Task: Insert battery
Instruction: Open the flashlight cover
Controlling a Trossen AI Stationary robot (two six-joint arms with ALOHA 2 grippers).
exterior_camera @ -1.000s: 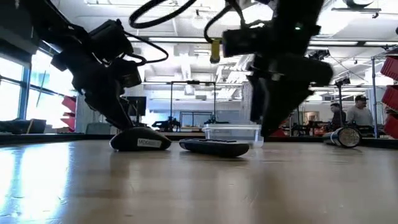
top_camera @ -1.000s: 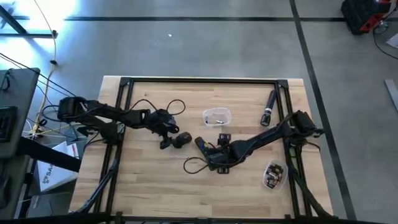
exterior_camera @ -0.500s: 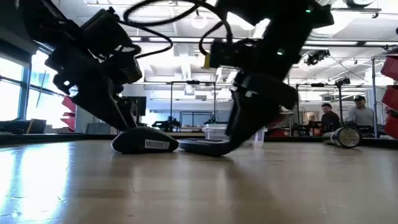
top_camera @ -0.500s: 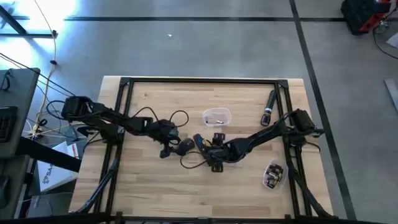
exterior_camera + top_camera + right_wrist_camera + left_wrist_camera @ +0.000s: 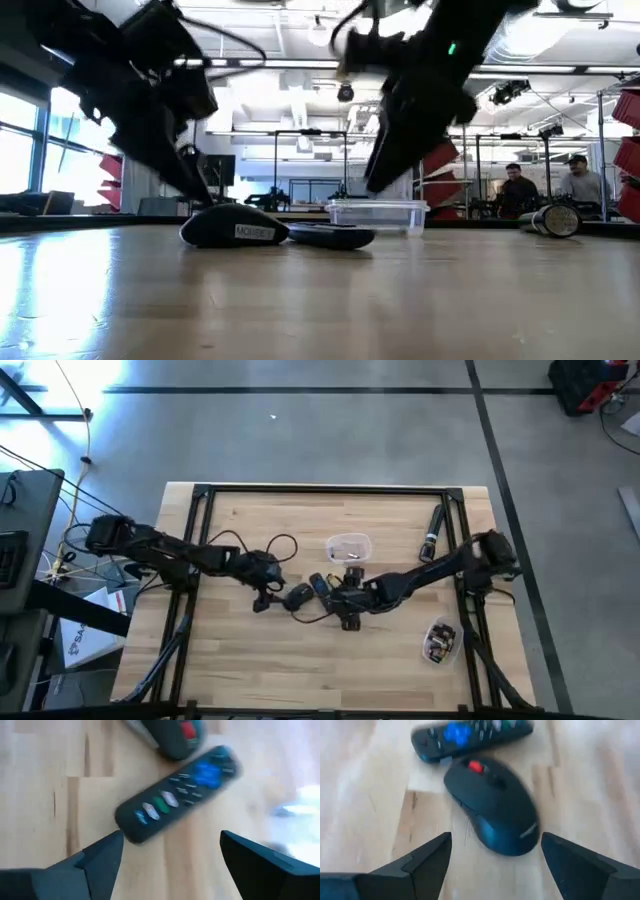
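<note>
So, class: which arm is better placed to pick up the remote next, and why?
Probably the right. Its gripper faces the remote, jaws open on either side of it. The left gripper, also open, faces the mouse instead.

Both arms matte black, tubular links with chunky joint housings. Left arm [image 5: 170, 550] has a loose black cable looping off its forearm, nearest the clear tub [image 5: 348, 547]. Right arm [image 5: 430, 570] also black, bulky shoulder block at the table's [image 5: 240, 660] right edge. In the low view, a small green LED on the right arm's link. Left gripper [image 5: 492, 857] and right gripper [image 5: 170, 855]: flat, wedge-shaped dark fingers, smooth faces, no markings visible.
</note>
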